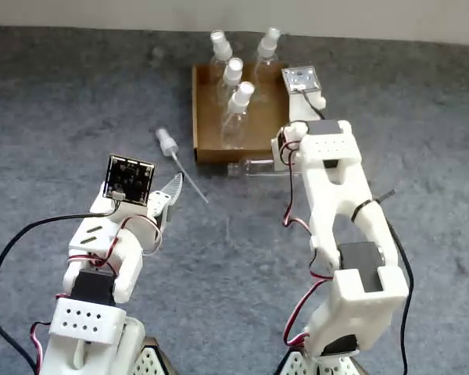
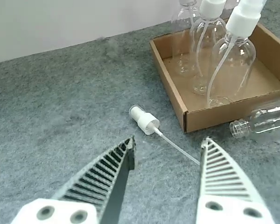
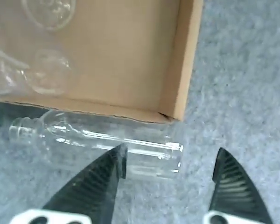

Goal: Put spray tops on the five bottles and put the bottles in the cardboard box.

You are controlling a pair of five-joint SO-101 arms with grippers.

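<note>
My right claw is spread wide and my left is partly open, nothing pinched in either one.

The left claw hangs over the grey table. The loose spray top lies on its side just ahead of it, the white head farther from the fingertips. Its thin dip tube trails back toward one finger, and I can't make out where the tube ends. Beyond that and off to one side is the cardboard box. The capped bottles stand upright inside it, though their tops are cut off by the frame edge, so from here I can't count them properly. The high view shows four.

The right claw is right over the uncapped bottle. That one lies on its side on the table, outside the box and tight along the box's near wall. Its base end sits between my two fingers and its bare neck points off past one of them. One fingertip overlaps it in the wrist view, but I can't tell if it's touching. In the high view my own right arm covers that claw and part of the bottle.
</note>
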